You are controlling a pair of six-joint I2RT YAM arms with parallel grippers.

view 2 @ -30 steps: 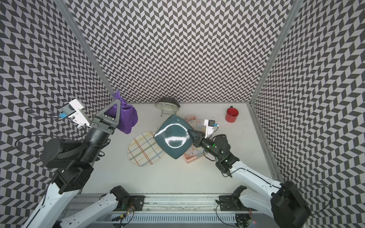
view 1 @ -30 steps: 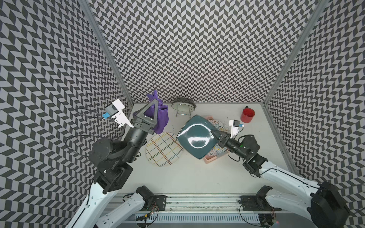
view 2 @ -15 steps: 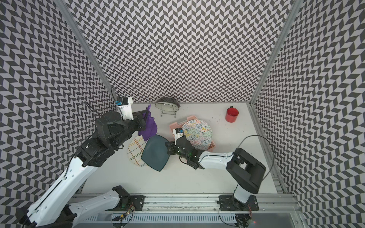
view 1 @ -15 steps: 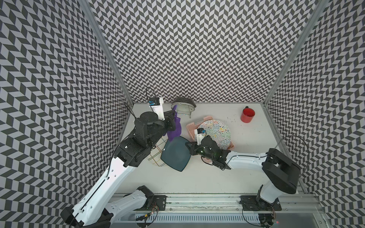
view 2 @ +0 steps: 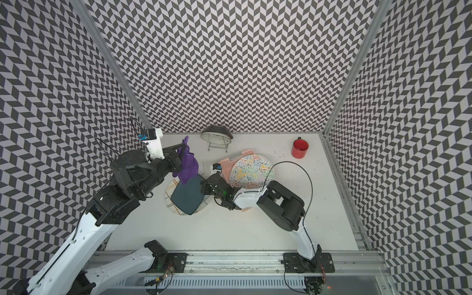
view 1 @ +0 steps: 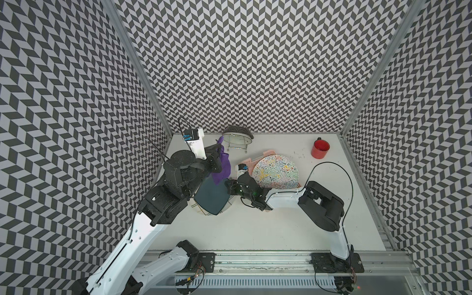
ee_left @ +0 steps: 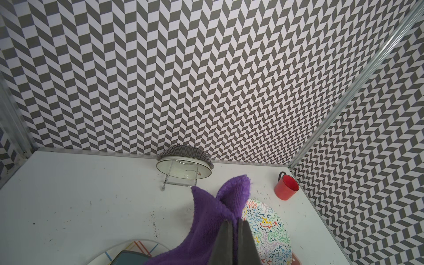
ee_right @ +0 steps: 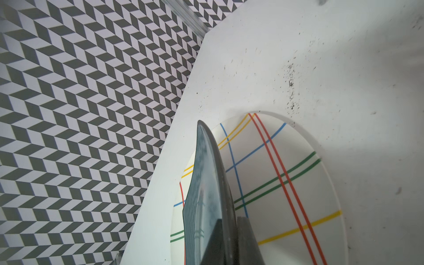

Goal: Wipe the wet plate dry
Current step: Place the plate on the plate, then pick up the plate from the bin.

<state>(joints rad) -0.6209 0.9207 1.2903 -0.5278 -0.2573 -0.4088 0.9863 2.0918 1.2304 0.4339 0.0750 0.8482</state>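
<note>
The wet plate [view 1: 211, 197] [view 2: 187, 198] is dark teal and square. It is held tilted over a plaid plate [view 2: 169, 194] at the table's left middle. My right gripper [view 1: 228, 184] [view 2: 204, 188] is shut on the wet plate's right rim. In the right wrist view the wet plate [ee_right: 204, 183] shows edge-on between the jaws of my right gripper [ee_right: 229, 220]. My left gripper [view 1: 217, 157] [view 2: 180, 156] [ee_left: 235, 223] is shut on a purple cloth [view 1: 221, 167] [view 2: 189, 167] [ee_left: 211, 220]. The cloth hangs down over the wet plate's far corner.
A plate with coloured squiggles [view 1: 275, 169] lies on a pink board [view 1: 257, 159] right of the grippers. A red mug [view 1: 320, 148] stands at the back right. A wire rack with a bowl [view 1: 237, 138] is at the back wall. The left wall is close.
My right gripper has carried the teal plate left and down, off the squiggle plate and over the plaid plate. My left arm has swung in, bringing the cloth to the plate's far corner.
</note>
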